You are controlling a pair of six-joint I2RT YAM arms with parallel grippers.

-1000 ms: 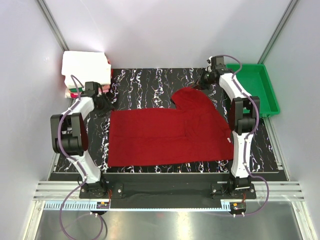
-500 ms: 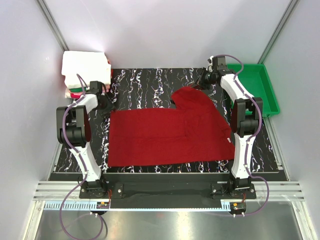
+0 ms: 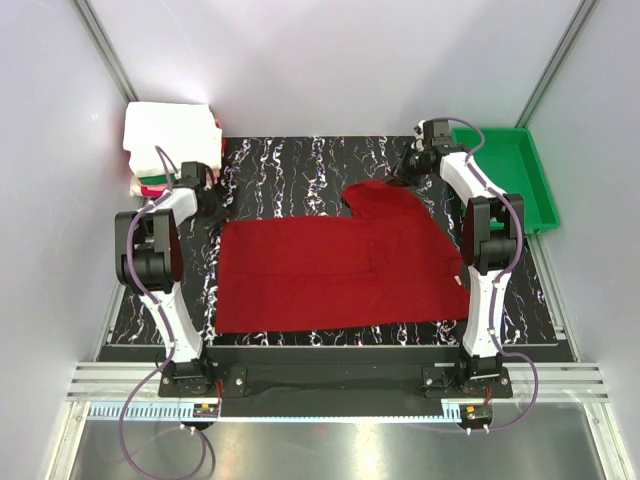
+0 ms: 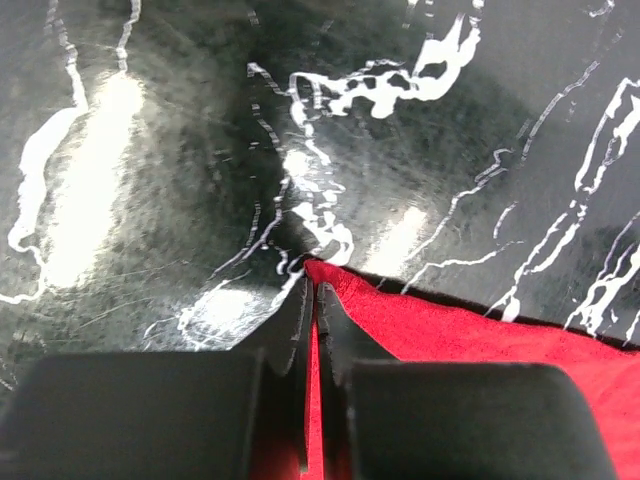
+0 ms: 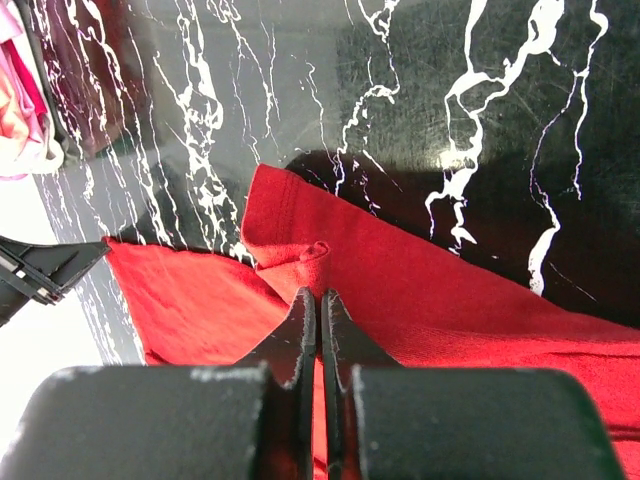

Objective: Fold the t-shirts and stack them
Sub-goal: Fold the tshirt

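A black worktop [image 3: 290, 165] veined with white marbling fills the middle of the enclosure, a green plastic tray [image 3: 512, 170] sits beside its far right corner, pale walls [image 3: 330, 60] with slanting metal posts [image 3: 100, 40] close in behind, and a slotted aluminium rail [image 3: 330, 384] runs along the near edge.

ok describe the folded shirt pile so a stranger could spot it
Go to the far left corner of the black marbled mat. The stack of folded shirts sits there, white on top with pink and green edges below, unlike the red shirt lying flat on the mat.
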